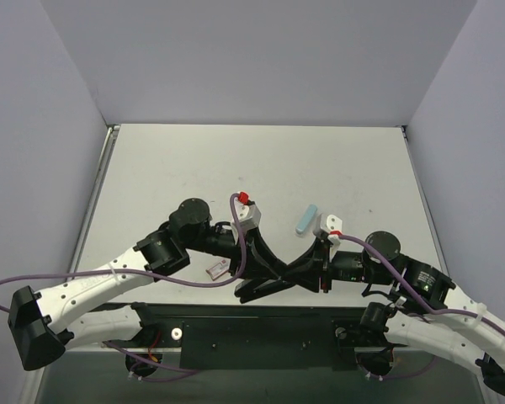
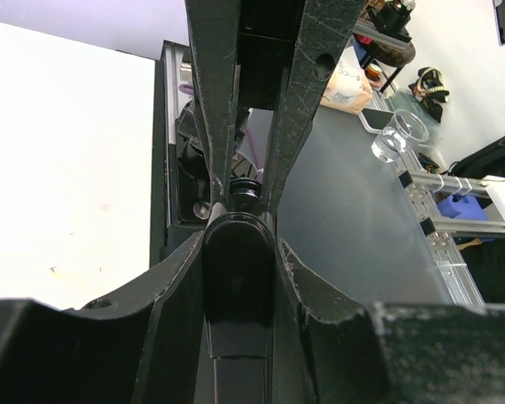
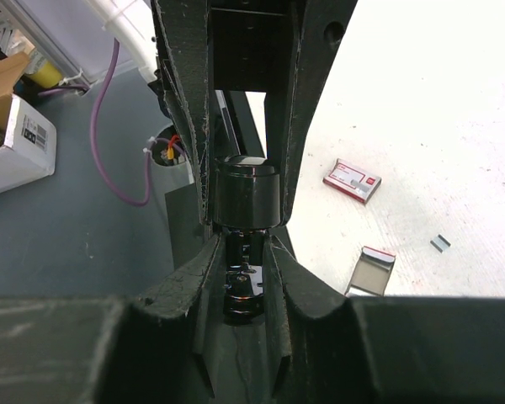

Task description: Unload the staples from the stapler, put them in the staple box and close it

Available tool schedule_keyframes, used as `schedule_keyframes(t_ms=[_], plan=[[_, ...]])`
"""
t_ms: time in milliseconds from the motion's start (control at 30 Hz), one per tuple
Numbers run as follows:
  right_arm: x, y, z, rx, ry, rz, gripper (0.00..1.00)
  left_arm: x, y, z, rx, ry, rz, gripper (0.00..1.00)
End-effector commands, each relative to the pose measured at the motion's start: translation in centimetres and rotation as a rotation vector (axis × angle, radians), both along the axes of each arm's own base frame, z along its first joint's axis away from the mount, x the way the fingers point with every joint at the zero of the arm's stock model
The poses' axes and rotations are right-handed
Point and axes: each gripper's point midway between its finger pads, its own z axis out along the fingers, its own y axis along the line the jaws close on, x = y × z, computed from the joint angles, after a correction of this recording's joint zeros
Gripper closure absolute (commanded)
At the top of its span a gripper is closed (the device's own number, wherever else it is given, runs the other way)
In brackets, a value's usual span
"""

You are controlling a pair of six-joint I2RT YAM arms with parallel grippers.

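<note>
Where the arms meet at the middle of the near edge of the worktop, the left gripper and right gripper converge. Left wrist: fingers narrow, pinching the stapler. Right wrist: likewise clamped on it, the staples lying loose on the worktop.

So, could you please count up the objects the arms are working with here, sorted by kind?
black stapler: 1
staple strip: 1
reddish-brown box: 1
grey tray: 1
pale blue bar: 1
Total: 5
</note>
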Motion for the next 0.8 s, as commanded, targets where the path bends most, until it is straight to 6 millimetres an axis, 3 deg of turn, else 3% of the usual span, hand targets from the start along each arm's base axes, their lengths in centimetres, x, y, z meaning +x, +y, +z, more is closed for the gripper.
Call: schedule_keyframes(t_ms=[0,200,433,633,767], plan=[[-3.6,-1.7,-4.9,-0.164,0.161,0.117,1.00,1.6,1.6,9.2,-0.281,-0.172,0.143,1.00],[-3.8,-1.6,-5.3,-0.166,0.174,0.125,1.00,1.9,2.5,11.2,-0.338,-0.193,0.210,1.00],[-3.8,-1.1,-5.4,-0.155,0.189,0.128,1.00,1.9,2.8,11.9,-0.371,-0.189,0.222,1.00],[-2.8,-1.0,-4.0,-0.129,0.166,0.076,1.00,2.0,2.3,11.2,-0.343,-0.184,0.209,1.00],[-1.2,-1.2,-3.0,-0.117,0.142,-0.024,1.00,2.6,1.7,9.8,-0.309,-0.162,0.222,1.00]])
